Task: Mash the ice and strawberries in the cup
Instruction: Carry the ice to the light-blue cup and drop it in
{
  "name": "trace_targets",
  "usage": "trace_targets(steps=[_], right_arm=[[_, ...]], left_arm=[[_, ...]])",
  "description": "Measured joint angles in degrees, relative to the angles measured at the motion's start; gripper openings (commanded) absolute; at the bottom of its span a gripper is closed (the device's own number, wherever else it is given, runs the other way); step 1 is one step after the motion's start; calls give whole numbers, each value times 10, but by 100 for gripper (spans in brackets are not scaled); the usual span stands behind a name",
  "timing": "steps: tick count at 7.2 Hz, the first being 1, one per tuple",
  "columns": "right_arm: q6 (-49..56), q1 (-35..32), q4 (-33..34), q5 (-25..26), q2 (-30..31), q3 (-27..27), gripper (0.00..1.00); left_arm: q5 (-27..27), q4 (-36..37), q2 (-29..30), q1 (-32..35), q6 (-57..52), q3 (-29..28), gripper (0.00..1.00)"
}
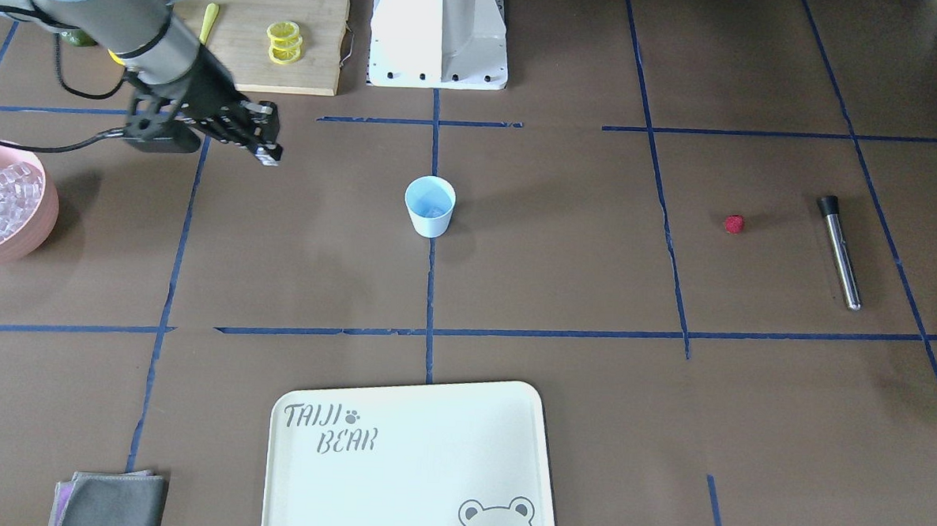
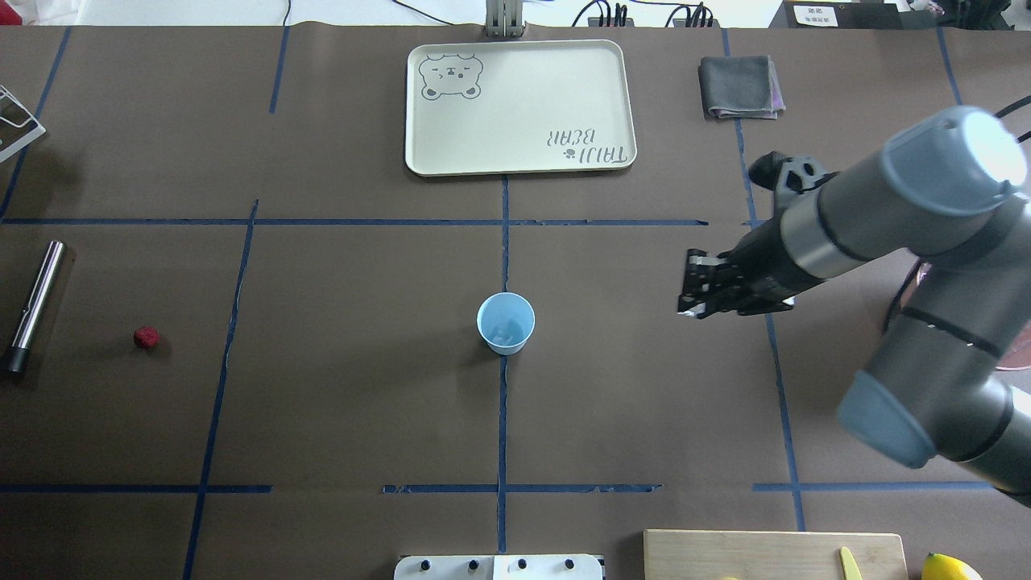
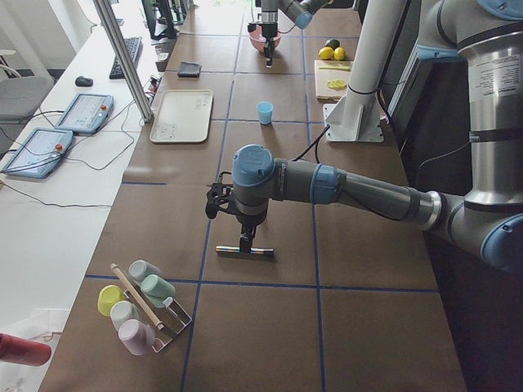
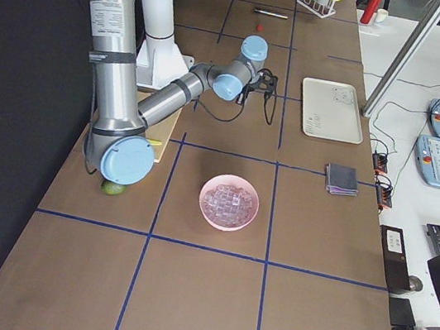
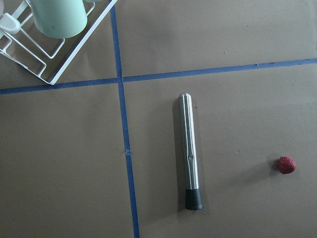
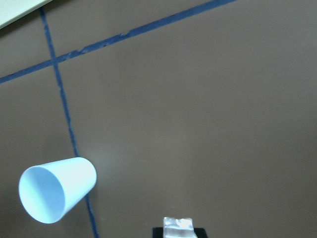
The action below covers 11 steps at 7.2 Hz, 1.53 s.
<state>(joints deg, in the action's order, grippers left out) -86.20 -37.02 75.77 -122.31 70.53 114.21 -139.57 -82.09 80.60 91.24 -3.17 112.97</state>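
Gap between strawberry [image 2: 146, 337] and cup [image 2: 506, 323], most likely for the left arm to close. Strawberry down on the worktop near its left end, well apart from the cup, near the black tip of a steel muddler [image 2: 32, 304]. Muddler flat, long axis running from the robot's edge toward the operators' edge, black tip nearer the robot, strawberry off to its cup side. Left gripper [image 3: 246, 242] hanging high over that muddler in the side view, hence much the nearer of the two to the strawberry. Cannot tell whether spread or closed, but not touching the rod; no fingers in its own wrist view. Cup upright at mid-worktop on a blue tape line, with seemingly a little ice [image 2: 506, 330] at the bottom. Right gripper [image 2: 691, 286] above the worktop between the cup and the pink bowl [image 1: 47, 213] of cubes at the right end, tips turned toward the cup, well short of it. Jaws nearly closed, with most likely an ice cube seen between them. Strawberry not yet in, mashing not yet begun. Small, round and bumpy, so likely to roll under a skewed pinch; better taken centred, from straight above.
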Motion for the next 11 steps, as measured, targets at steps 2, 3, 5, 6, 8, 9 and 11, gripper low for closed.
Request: trace_targets(steps=[2, 3, 5, 6, 8, 9, 11], right_arm=[[-83, 61, 27, 72, -110, -58, 0], [-108, 76, 30, 95, -152, -96, 0], [-126, 90, 28, 120, -192, -141, 6], [-128, 92, 27, 124, -195, -147, 33], [-128, 93, 27, 125, -196, -154, 83], [-128, 93, 27, 125, -196, -155, 86], [-127, 93, 28, 125, -195, -155, 92]], left_arm=[[0, -1, 0, 0, 0, -1, 100], [0, -1, 0, 0, 0, -1, 100], [0, -2, 0, 0, 0, -1, 100], [0, -2, 0, 0, 0, -1, 100], [0, -2, 0, 0, 0, -1, 100], [0, -3, 0, 0, -1, -1, 100], [1, -3, -1, 0, -1, -1, 100]])
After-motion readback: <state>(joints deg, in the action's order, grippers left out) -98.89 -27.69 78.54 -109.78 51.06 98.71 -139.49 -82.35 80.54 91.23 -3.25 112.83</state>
